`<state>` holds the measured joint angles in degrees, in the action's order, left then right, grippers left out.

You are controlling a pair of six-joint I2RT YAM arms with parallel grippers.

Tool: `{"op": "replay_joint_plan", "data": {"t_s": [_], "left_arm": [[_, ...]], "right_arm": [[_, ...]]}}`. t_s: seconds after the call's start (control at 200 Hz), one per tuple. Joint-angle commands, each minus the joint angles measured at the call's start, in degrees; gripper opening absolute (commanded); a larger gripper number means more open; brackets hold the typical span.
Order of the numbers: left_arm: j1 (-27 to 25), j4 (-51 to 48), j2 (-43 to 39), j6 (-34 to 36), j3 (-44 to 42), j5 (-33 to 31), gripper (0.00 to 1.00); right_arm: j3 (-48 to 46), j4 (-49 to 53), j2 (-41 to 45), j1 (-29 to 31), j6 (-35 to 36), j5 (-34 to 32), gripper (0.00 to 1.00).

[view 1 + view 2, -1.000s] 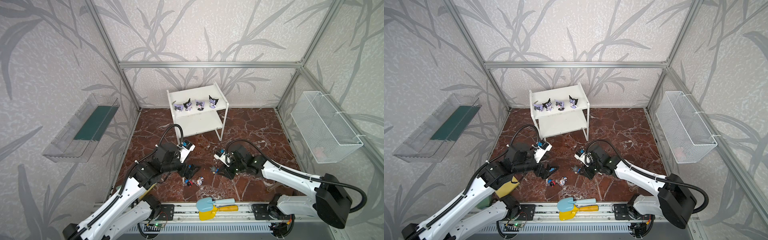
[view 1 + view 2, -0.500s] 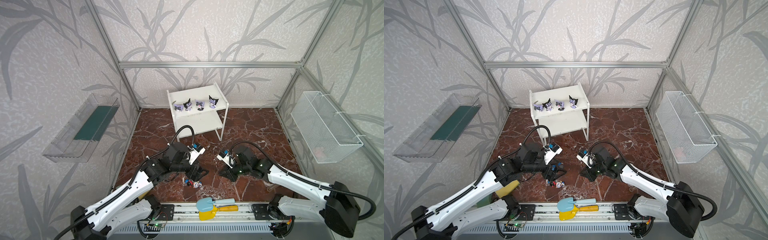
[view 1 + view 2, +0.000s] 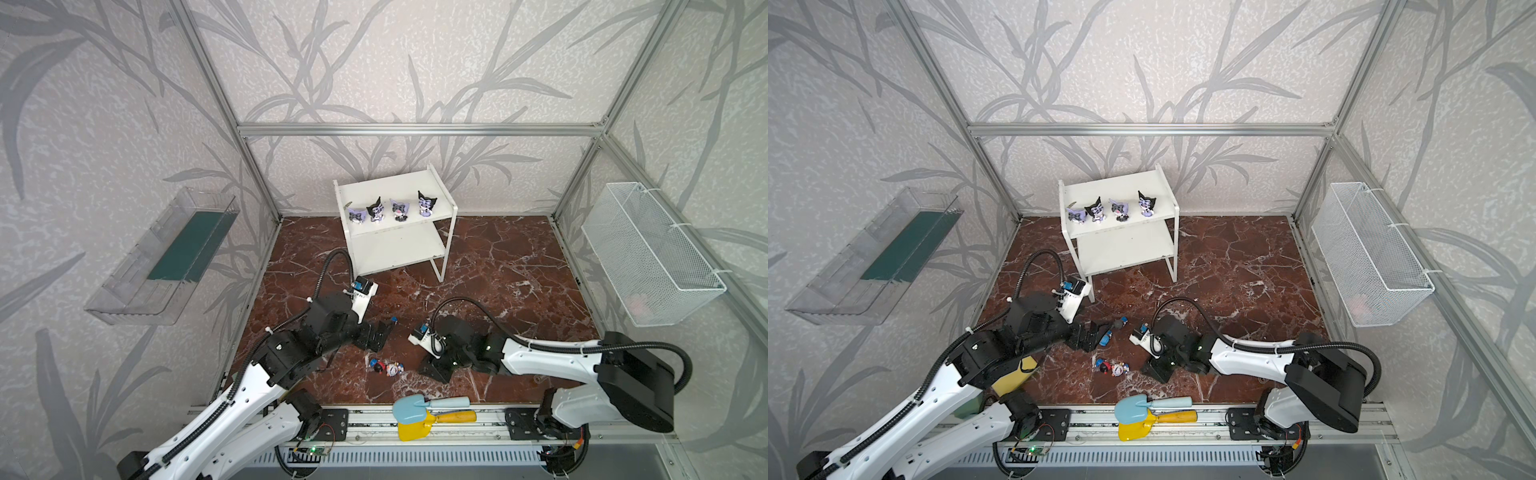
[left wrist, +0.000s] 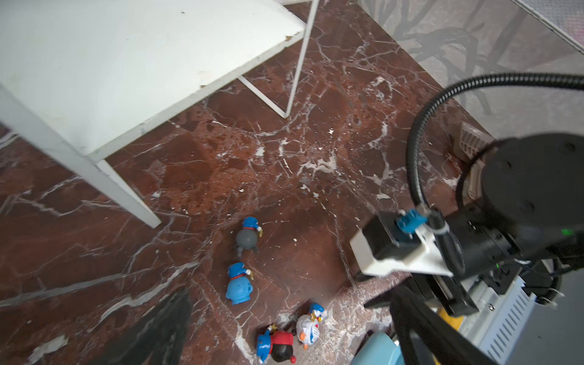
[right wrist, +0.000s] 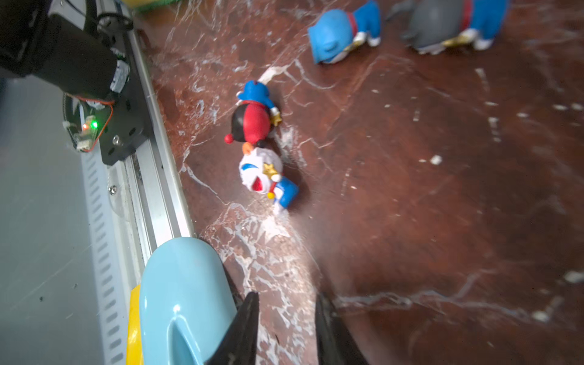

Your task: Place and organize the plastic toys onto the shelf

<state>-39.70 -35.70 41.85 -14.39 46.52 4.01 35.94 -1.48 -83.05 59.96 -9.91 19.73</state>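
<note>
Down on the marble surface [image 3: 498,270], lower centre of both top views: red toy [image 3: 378,366] and white toy [image 3: 392,369], touching each other, just left of the right tool [image 3: 428,370] but apart from it. Straight up from that pair: blue toy [image 3: 1105,338] and grey toy [image 3: 1120,323], just beside the left tool [image 3: 1092,336]. Left tool spread wide, right tool narrowly parted, nothing gripped. Upper centre, along the shelf [image 3: 395,249] top board: four purple toys [image 3: 392,209].
</note>
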Motion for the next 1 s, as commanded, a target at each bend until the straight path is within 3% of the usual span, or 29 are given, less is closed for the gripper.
{"op": "replay_joint_plan", "data": {"t_s": [0.0, 0.2, 0.56, 0.755, 0.995], "left_arm": [[1.27, -2.61, -2.17, -1.21, 0.03, -4.36, 1.0], [2.73, -4.25, -5.95, 0.14, 0.48, -2.76, 1.0], [2.8, -11.65, -5.87, 3.94, 6.97, 6.34, 0.99], [2.79, -19.05, -2.16, 6.2, 13.81, 12.29, 0.99], [2.81, -19.35, -2.29, 6.94, 13.95, 13.2, 0.99]], "right_arm": [[3.57, -4.44, -4.49, 1.01, 4.06, -1.56, 0.36], [10.46, 0.62, -11.23, 1.13, 13.09, 2.79, 0.46], [24.98, 19.21, -21.47, -0.02, 24.52, 12.53, 0.48], [28.99, 25.41, -23.77, 0.0, 27.82, 12.28, 0.47], [33.27, 30.32, -25.84, 0.17, 30.17, 10.31, 0.45]]}}
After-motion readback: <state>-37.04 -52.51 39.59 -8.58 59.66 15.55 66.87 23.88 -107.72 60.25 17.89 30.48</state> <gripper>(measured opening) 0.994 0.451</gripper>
